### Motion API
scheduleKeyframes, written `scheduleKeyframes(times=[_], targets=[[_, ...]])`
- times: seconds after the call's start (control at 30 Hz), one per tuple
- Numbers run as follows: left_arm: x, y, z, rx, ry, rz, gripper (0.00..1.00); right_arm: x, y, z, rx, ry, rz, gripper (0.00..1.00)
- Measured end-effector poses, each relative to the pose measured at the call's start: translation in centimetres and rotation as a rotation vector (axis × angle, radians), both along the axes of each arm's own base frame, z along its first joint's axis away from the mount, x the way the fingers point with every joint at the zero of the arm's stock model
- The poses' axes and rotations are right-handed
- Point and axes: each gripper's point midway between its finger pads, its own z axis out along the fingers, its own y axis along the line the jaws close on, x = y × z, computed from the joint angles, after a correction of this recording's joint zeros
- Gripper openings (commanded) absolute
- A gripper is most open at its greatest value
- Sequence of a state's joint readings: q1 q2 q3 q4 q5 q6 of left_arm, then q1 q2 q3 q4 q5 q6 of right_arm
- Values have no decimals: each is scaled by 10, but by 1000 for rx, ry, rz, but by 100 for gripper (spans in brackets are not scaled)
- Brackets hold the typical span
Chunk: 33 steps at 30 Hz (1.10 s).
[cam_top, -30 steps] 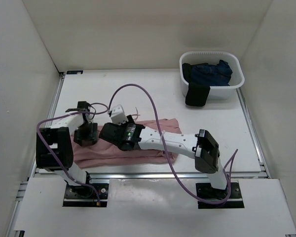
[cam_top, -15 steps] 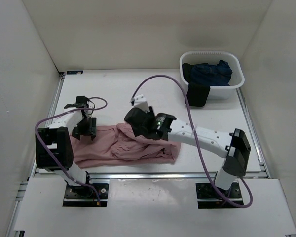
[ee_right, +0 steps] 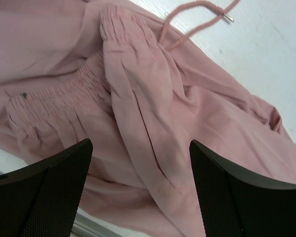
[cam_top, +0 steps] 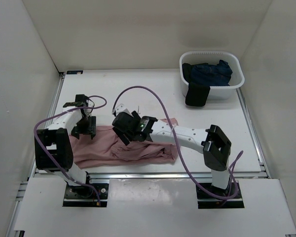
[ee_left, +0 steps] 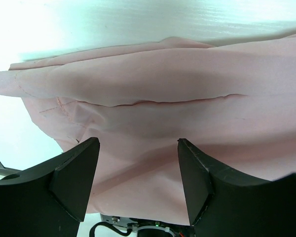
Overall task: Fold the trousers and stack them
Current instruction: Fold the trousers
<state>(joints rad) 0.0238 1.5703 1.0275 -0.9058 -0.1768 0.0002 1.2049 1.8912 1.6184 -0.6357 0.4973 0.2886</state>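
The dusty-pink trousers (cam_top: 138, 150) are lying in a long, rumpled band along the near part of the table (cam_top: 158, 94), running across in front of the left arm base and stopping short of the right one, and nothing is gripping them. The left end effector (cam_top: 85, 129) is hovering over the left end of the cloth, its fingers (ee_left: 74, 173) spread and nothing caught between them. The right end effector (cam_top: 122, 132) is poised near the middle, right above the gathered waistband (ee_right: 64, 96), jaws likewise wide apart, while the drawstring (ee_right: 195, 15) is trailing out onto bare table. To my eye the folding is under way but not tidy: the fabric is creasing and bunching around the waist. I would say the next move is calling for each arm to come down and pinch a firm layer, the right at the waistband and the left at its end, before drawing the cloth over itself. The white tub (cam_top: 209, 53), holding a navy garment (cam_top: 212, 73) with a black garment (cam_top: 197, 95) draped over its rim, is sitting well apart at the far right.
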Motion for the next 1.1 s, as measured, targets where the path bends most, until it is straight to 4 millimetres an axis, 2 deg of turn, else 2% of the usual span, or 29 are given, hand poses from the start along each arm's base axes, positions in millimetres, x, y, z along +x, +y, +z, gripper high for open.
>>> scheduleKeyframes(times=[0.13,0.23,0.27,0.33,0.37,0.4,0.53,0.67,0.73,0.8,0.87,0.9,0.93,1.0,1.1], targets=[[0,0,1,0,-5,0,76,7,15,-8,-27,1,19,79],[0,0,2,0,-7,0,77,16,24,-27,-79,6,17,69],[0,0,2,0,-7,0,77,19,24,-35,-100,10,14,51],[0,0,2,0,-7,0,77,21,19,-50,-151,23,9,26],[0,0,2,0,-7,0,77,21,16,-55,-172,29,6,5],[1,0,2,0,-8,0,77,21,12,-58,-188,33,3,0],[0,0,2,0,-7,0,77,22,9,-48,-172,29,-19,0],[0,0,2,1,-7,0,77,18,3,-8,-93,-14,-47,0],[0,0,2,0,-7,0,77,5,-3,20,-35,-44,-38,0],[0,0,2,0,-7,0,77,-15,-7,49,28,-68,-5,0],[0,0,2,1,-7,0,77,-35,-5,70,92,-75,33,0],[0,0,2,1,-7,1,77,-44,-3,73,116,-69,53,0],[0,0,1,1,-6,1,77,-51,-1,72,129,-57,67,0],[0,0,1,1,-3,1,77,-57,5,55,128,-29,83,0],[0,0,0,1,0,1,77,-62,10,-2,42,42,107,0]])
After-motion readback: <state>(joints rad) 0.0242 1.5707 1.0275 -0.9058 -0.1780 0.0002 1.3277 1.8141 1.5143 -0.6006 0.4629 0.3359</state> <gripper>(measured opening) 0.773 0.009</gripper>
